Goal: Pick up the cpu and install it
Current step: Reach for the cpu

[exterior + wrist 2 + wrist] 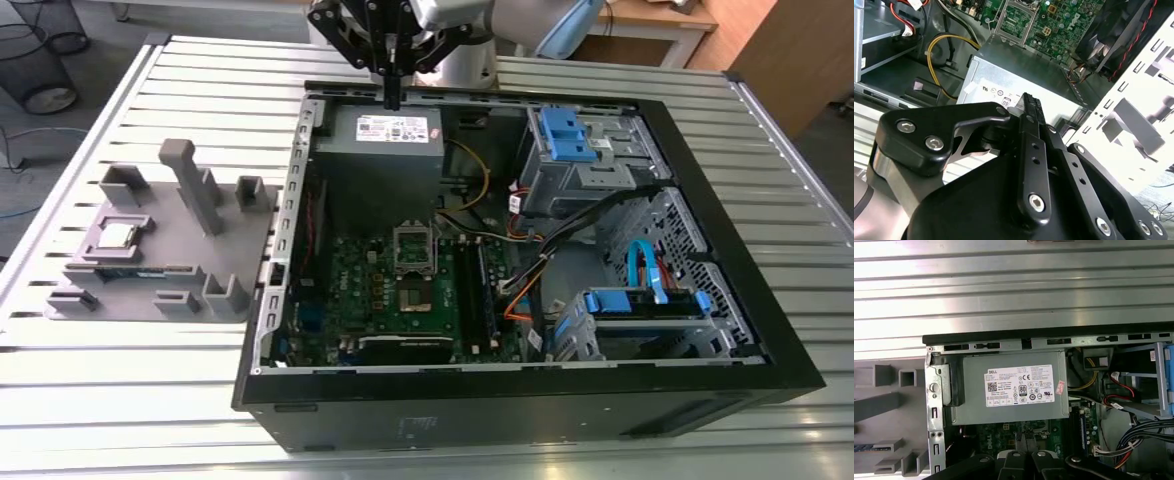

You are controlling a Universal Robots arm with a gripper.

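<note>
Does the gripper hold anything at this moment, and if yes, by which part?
Nothing is held. The gripper hangs with its jaws closed together above the grey power supply, and the cpu lies on the grey fixture.

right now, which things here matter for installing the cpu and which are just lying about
For the job: cpu on the grey holder; gripper, shut, over the power supply; motherboard.
Just lying about: power supply; blue drive cages; yellow cable; memory stick on the holder.
</note>
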